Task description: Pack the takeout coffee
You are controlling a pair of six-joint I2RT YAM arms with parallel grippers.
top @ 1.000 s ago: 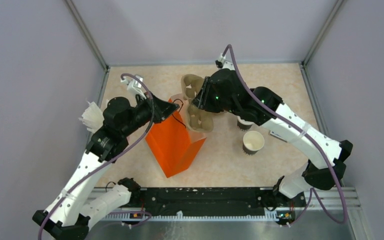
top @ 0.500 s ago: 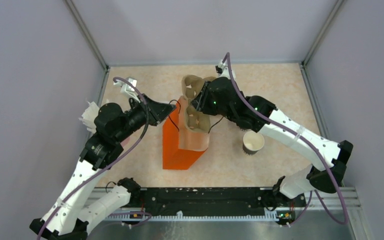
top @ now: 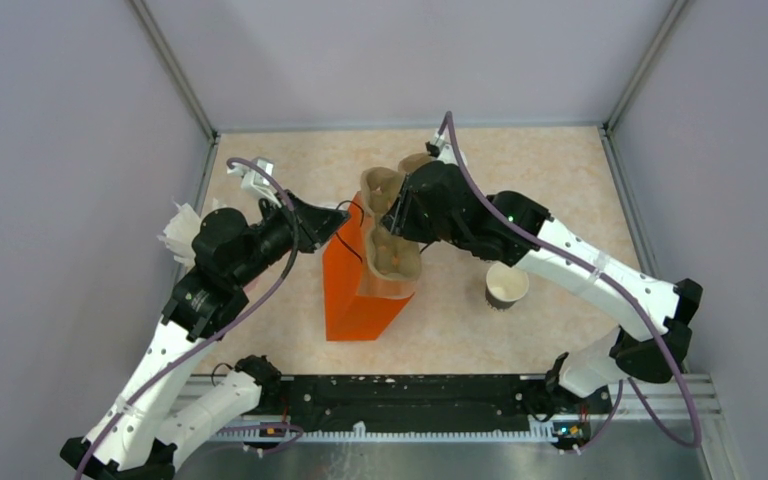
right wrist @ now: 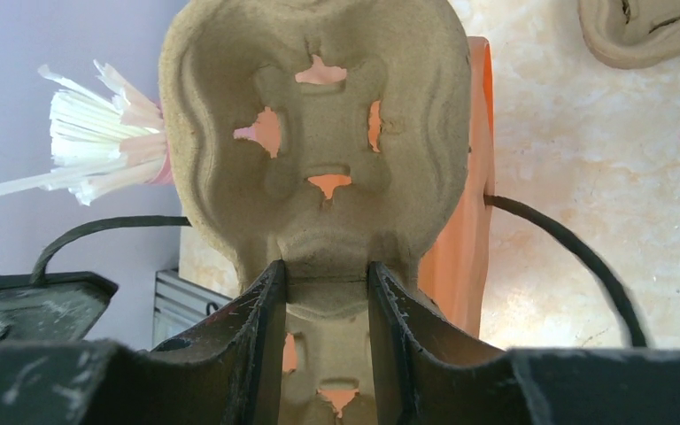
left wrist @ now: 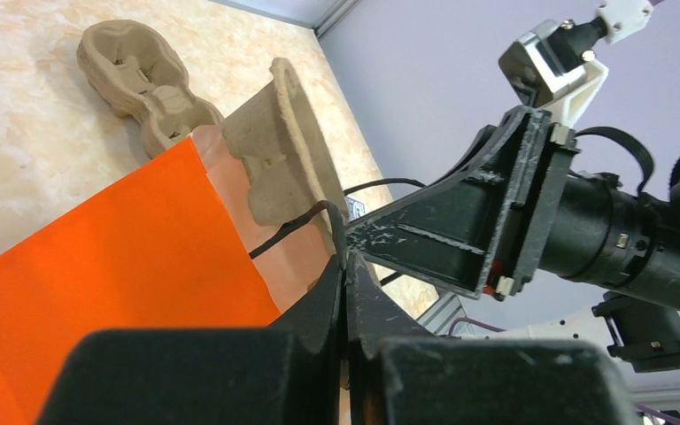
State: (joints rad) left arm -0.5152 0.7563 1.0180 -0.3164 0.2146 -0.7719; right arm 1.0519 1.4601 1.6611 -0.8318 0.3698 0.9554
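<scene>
Top view: the takeout coffee (top: 506, 285) stands on the surface (top: 560, 170), at 3 o'clock from the orange bag (top: 355, 295), untouched. Judged light, thin-walled and crushable; grasp it mid-body below the rim, gently

Left wrist: the left gripper (left wrist: 345, 266) is clenched on the bag handle (left wrist: 283, 232)

Right wrist: the right gripper (right wrist: 326, 279) grasps the pulp tray (right wrist: 319, 133) at its waist, at the bag mouth

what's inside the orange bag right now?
Lower end of the pulp cup tray, clamped by the right gripper; the rest sticks out the top. The floor of the orange bag is hidden behind tray and walls.
</scene>
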